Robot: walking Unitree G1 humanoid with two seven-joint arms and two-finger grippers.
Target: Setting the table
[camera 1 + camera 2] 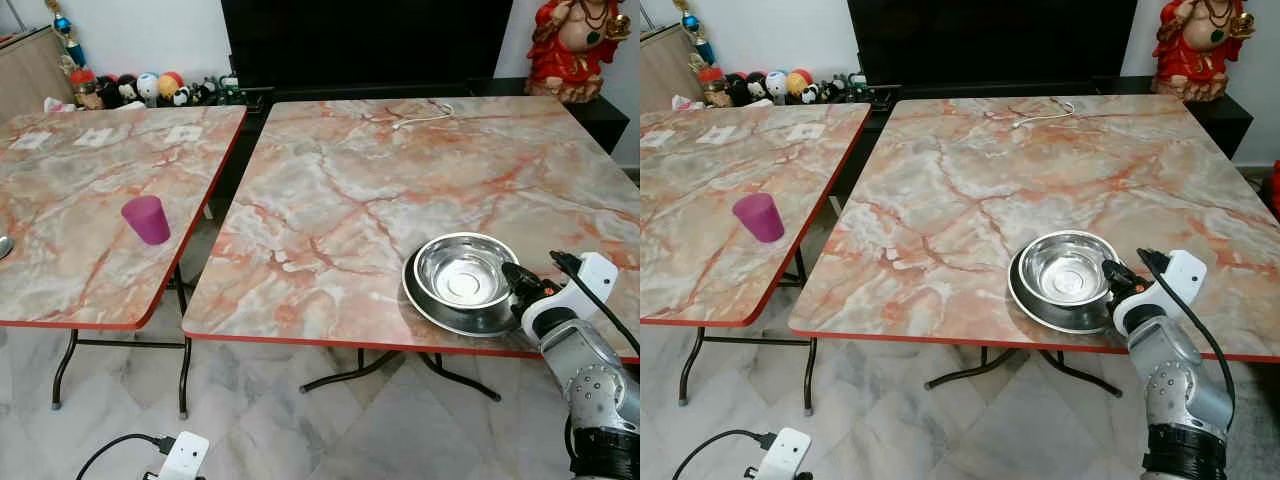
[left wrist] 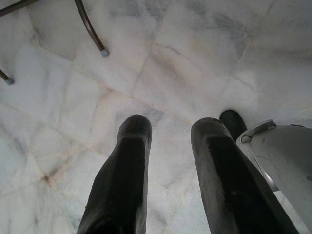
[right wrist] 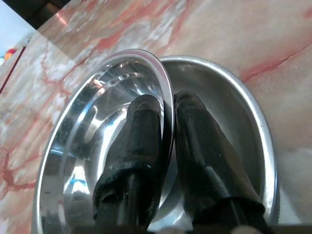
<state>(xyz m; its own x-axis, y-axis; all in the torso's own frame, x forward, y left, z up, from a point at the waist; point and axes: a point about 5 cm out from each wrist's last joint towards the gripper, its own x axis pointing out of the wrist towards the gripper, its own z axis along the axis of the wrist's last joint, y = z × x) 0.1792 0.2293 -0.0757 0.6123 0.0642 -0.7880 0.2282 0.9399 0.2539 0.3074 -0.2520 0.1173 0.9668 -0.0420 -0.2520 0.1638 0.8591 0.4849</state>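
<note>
Low over marble floor point(image 2: 195, 58), left gripper point(image 2: 170, 141) hangs idle, fingers apart, nothing between; right gripper point(image 3: 165, 109) pinches rim of steel bowl point(image 1: 464, 270), one finger inside, one outside; bowl sits in steel plate point(image 1: 425, 302) near front edge of right table point(image 1: 400, 170); purple cup point(image 1: 146, 219) upright near right edge of left table point(image 1: 60, 200)
</note>
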